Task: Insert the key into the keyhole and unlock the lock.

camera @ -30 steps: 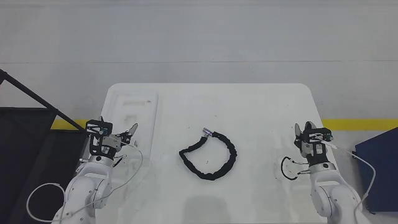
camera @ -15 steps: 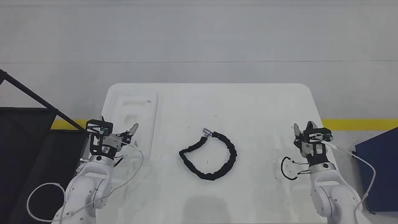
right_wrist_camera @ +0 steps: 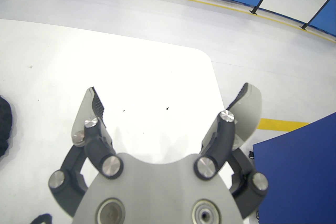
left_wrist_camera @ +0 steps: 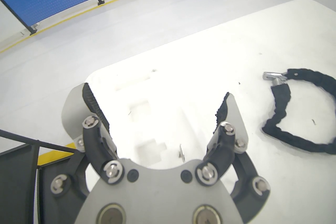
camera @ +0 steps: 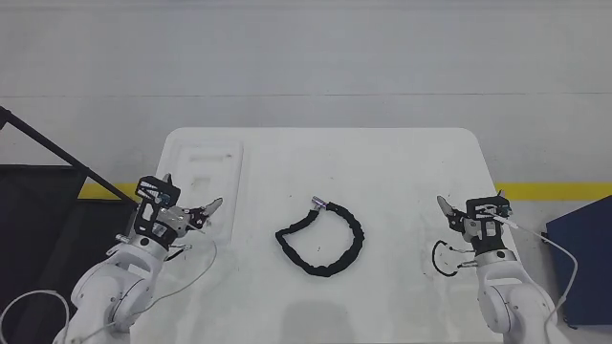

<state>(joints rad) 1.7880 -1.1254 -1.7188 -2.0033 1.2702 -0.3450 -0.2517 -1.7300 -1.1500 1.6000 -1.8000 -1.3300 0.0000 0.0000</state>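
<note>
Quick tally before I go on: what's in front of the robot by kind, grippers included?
Chain lock, black sleeve, looped: 1
Key, small and metal, lying below the left gripper: 1
Grippers, both open and holding nothing (left gripper, right gripper): 2
Total: 4

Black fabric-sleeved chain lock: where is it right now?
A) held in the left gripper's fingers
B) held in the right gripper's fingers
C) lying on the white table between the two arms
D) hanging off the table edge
C: the black fabric-sleeved chain lock lies looped on the white table, and the left gripper and right gripper are both open, empty and apart from it.
</note>
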